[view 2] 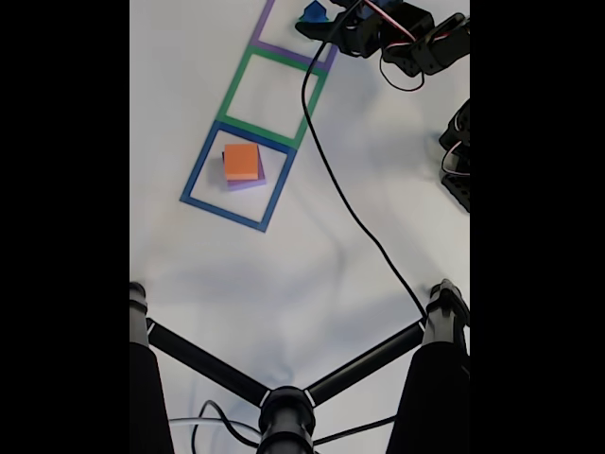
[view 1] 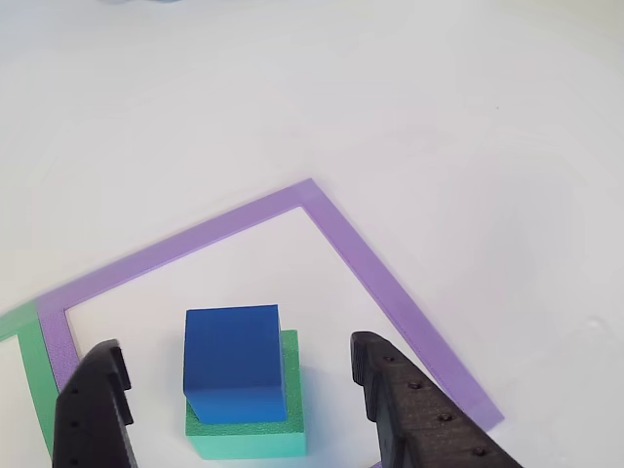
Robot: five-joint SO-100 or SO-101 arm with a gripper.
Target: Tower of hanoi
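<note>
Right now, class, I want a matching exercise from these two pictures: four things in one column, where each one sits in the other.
Things:
1. blue block
2. green block
3. orange block
4. end effector

Places:
A. on the purple block, in the blue tape square
B. on the green block
C. open, a finger on each side of the blue block
D. on the table, in the purple tape square

Pairs: 1-B, 2-D, 3-A, 4-C

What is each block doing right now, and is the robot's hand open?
Blue cube: stacked on the green block, not gripped.
Green block: flat on the table inside the purple outline.
Orange block: stacked on the purple slab.
Purple slab: inside the blue outline.
Gripper: open, fingers either side of the cube.
</note>
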